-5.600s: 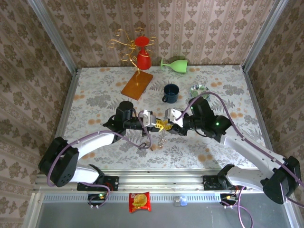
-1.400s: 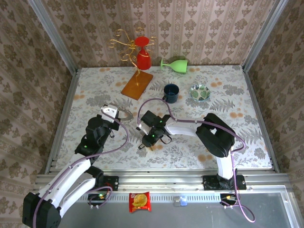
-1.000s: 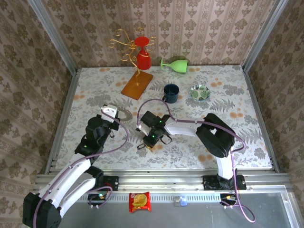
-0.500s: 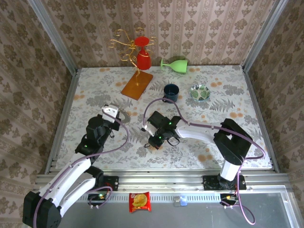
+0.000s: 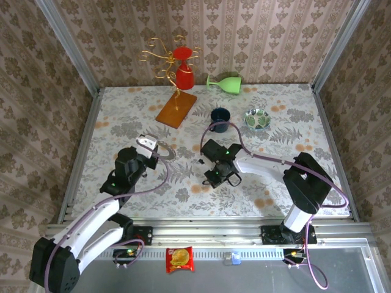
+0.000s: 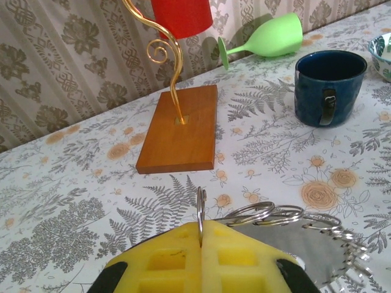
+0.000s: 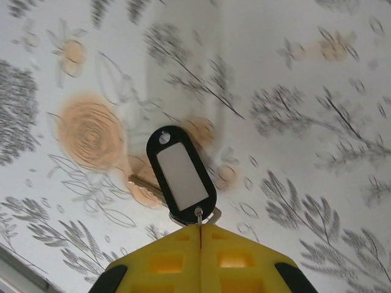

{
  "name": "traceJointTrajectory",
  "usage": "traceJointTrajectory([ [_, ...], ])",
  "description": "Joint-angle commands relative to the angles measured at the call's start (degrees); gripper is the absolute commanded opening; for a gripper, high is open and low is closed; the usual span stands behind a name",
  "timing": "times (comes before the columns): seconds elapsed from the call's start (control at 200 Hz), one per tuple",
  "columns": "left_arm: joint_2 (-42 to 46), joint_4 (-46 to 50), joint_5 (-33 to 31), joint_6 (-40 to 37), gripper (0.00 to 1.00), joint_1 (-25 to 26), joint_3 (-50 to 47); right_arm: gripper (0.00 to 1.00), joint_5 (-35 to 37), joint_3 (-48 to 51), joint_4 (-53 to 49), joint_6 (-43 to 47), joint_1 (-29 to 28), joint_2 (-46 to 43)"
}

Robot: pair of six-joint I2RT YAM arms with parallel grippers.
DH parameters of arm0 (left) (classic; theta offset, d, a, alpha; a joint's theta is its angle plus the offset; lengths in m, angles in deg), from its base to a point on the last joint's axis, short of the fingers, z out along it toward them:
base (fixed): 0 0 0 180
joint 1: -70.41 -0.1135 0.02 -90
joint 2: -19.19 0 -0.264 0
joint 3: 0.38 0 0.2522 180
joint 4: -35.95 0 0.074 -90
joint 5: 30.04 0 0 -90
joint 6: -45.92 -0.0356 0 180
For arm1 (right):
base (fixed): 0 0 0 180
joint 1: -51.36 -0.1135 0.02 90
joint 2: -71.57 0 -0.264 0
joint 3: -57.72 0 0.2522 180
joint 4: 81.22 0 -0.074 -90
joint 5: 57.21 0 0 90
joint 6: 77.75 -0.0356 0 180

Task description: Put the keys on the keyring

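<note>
My left gripper [image 5: 149, 146] [image 6: 200, 227] is shut on a thin split ring [image 6: 200, 204] that stands upright between its yellow pads. Other split rings [image 6: 259, 213] and the flat grey keyring [image 6: 321, 244] [image 5: 165, 151] hang just to its right above the table. My right gripper [image 5: 211, 178] [image 7: 200, 227] is shut on the small wire loop of the keys: a black oval tag with a white label [image 7: 180, 174], and a brassy key blade [image 7: 142, 183] partly hidden behind it. The keys hang over the flowered table, near its middle.
A blue mug [image 5: 220, 116] [image 6: 324, 85], a patterned bowl [image 5: 257, 117], a green glass on its side [image 5: 225, 82] and a wooden base [image 5: 176, 108] with a gold stand and red cup [image 6: 180, 128] occupy the back. A small dark piece [image 5: 200, 160] lies left of my right wrist.
My right gripper has carried the keys to the right, and its elbow has swung out to the right. The left gripper has shifted slightly right with the keyring.
</note>
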Motion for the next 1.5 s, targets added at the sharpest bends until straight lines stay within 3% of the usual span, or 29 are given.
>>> traceJointTrajectory([
  [0.0,-0.88,-4.27,1.63,-0.92,0.0,-0.22,2.34,0.0,0.18,1.63,-4.4,-4.85,1.25,-1.71],
  [0.205,-1.73,-4.44,1.59,-1.45,0.0,-0.28,2.77,0.0,-1.72,1.17,-1.7,-8.5,3.5,1.01],
  [0.715,-1.64,-3.49,1.31,-2.03,0.0,-0.22,2.66,0.0,-1.73,-2.11,-0.86,-7.89,5.09,6.33],
  [0.92,-1.53,-3.46,1.36,-1.92,0.0,-0.22,2.59,0.08,-1.78,-2.18,-0.93,-7.95,5.04,6.74],
  [1.495,-1.42,-3.53,1.37,-2.06,0.0,-0.2,2.7,0.13,-2.17,-2.6,-0.78,-7.86,5.06,7.13],
])
